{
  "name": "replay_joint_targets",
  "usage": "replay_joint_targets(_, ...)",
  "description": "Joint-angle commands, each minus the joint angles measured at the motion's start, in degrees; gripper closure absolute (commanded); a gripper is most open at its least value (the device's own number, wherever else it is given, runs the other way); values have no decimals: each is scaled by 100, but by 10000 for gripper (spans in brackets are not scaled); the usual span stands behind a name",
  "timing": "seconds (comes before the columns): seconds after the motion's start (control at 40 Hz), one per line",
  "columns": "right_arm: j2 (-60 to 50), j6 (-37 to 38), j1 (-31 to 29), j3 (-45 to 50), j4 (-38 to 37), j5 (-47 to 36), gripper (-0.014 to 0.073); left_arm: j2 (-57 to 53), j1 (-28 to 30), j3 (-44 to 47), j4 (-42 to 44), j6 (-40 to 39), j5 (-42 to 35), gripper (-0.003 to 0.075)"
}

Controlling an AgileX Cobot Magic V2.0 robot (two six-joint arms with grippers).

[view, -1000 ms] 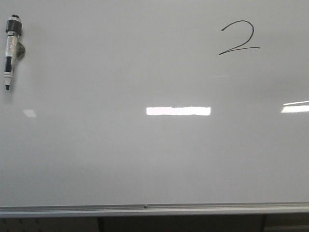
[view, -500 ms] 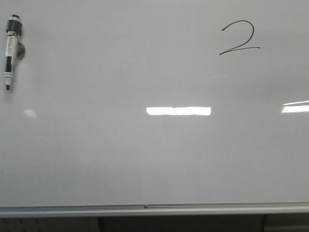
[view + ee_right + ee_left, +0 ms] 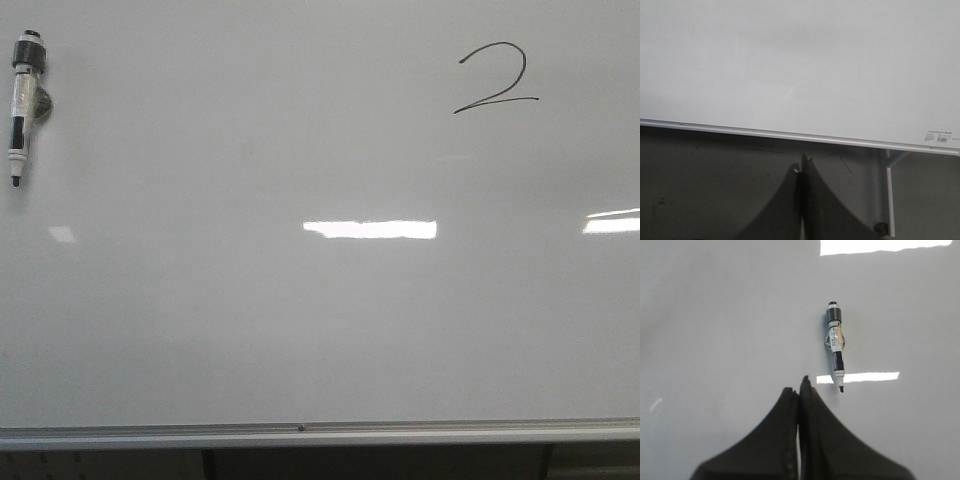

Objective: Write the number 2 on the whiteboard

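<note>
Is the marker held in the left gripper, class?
No: the marker lies on the whiteboard, apart from the left gripper, whose fingers are closed on nothing.

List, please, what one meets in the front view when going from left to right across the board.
marker → dim reflection → long bright light reflection → number 2 → reflection at the right edge, all on the whiteboard.
</note>
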Motion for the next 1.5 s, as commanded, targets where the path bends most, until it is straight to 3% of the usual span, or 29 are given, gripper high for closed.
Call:
replay_joint_targets(0.0, 34, -16, -35, -128, -67, -350, 662, -120, -36, 127, -58, -12, -465, 739)
replay_joint_targets(0.33, -216, -16, -77, 182, -112, -609, 662, -120, -36, 127, -58, -12, -465, 739)
replay_joint_targets(0.75, -2490, -22, -584, 3987, -76, -4929, 662, -120, -36, 127, -58, -12, -465, 739)
replay_joint_targets(1.18, -3152, -17, -629, 5616, -37, -6976, 662, -120, -36, 127, -58, -12, -465, 739)
replay_joint_targets(1.48, -3152, -17, -530, 5604, -37, -7034, 662, -120, -36, 127, -58, -12, -465, 740)
